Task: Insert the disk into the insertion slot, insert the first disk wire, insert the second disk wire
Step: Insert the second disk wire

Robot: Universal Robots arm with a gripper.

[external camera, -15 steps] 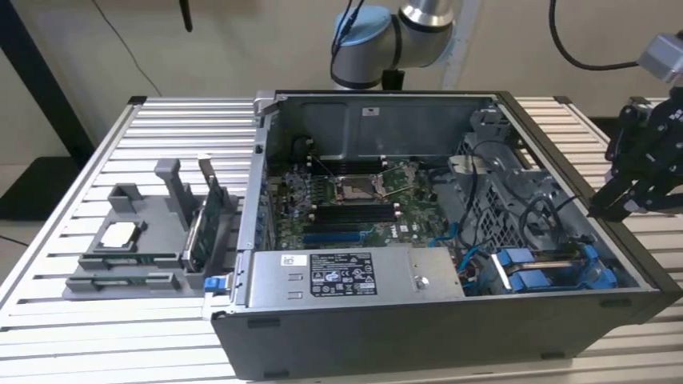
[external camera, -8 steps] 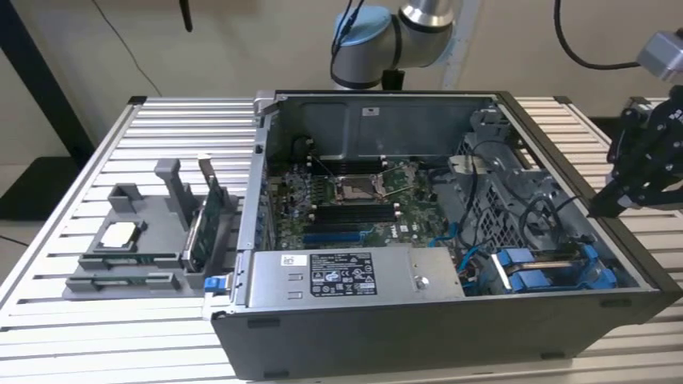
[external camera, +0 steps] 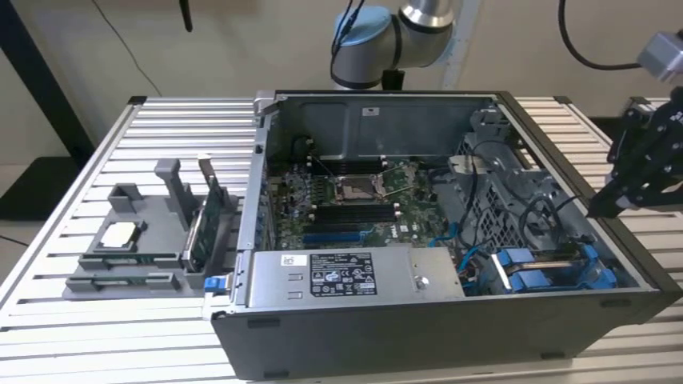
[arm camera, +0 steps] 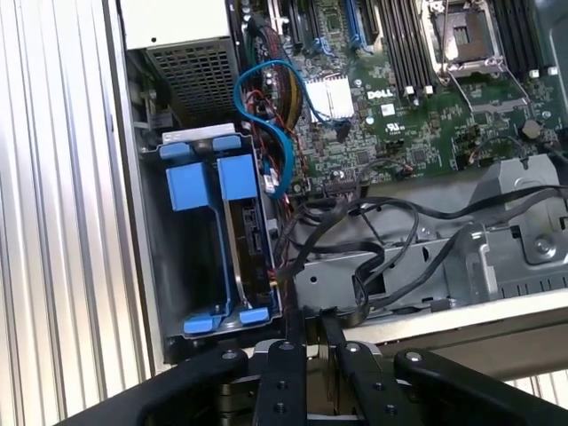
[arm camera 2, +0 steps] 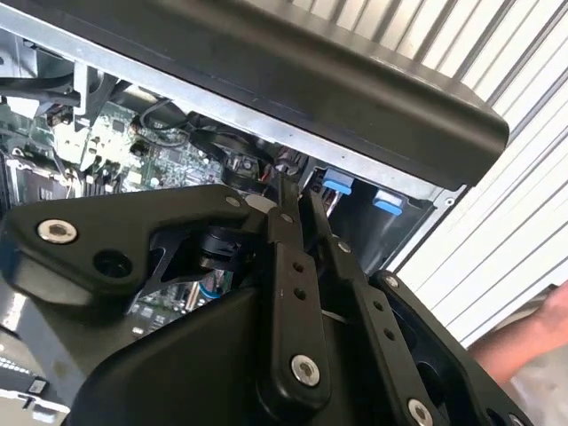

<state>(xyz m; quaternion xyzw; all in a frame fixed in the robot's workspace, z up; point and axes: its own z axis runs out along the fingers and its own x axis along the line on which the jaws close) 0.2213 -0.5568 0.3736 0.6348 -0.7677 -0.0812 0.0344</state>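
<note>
Blue-framed disk [arm camera: 241, 232] seated in slot [arm camera: 200, 275], edge toward cables [arm camera: 373, 213] for plugging; your gripper [arm camera: 311, 312] partly closed, likely holding something, parked just outside case [external camera: 427, 336] wall.

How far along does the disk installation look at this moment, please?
Done: the disk, in its blue carrier, sits inside the insertion slot. In hand: likely something; the gripper, fingers partly closed, hovers at the computer case rim. Left: a blue cable and black cables lie beside the disk; whether they are plugged in is unclear.
</note>
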